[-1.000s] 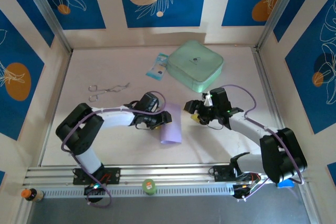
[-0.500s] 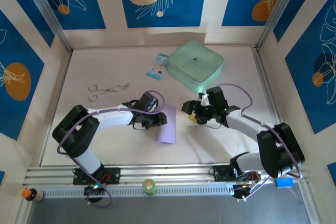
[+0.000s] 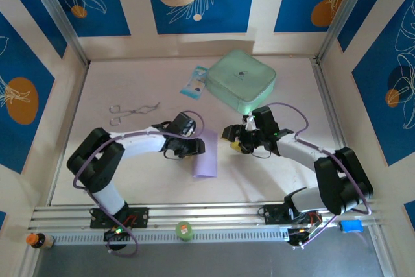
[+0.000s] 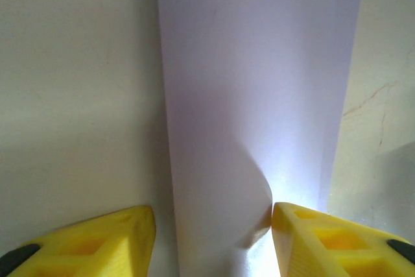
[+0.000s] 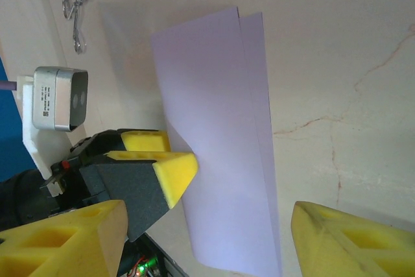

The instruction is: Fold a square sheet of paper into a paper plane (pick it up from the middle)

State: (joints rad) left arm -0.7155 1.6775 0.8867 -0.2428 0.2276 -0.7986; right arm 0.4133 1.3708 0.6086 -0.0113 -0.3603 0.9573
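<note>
Since a second ago your lavender sheet has narrowed to a slimmer strip and slid a little leftward, and your right gripper has crept in closer to it. Starting at the left of the table, metal forceps lie by themselves, well apart from both arms. Next comes your left gripper, low at the sheet's left long edge near the middle of the table. From its wrist camera you see its yellow fingers spread apart, one over bare table left of the strip, the other touching the strip's right side where the paper lifts in a small curl; nothing is clamped. The sheet lies folded lengthwise, a long narrow rectangle running from near to far. In the right wrist view you can make out two layers, the upper one offset so a sliver of the lower one shows along one long side. Just right of the strip, your right gripper has its jaws wide apart, holding nothing, and faces the paper and the left gripper's fingertips. Farther back, a blue-white packet sits just beside a mint-green case, both well apart from the sheet
</note>
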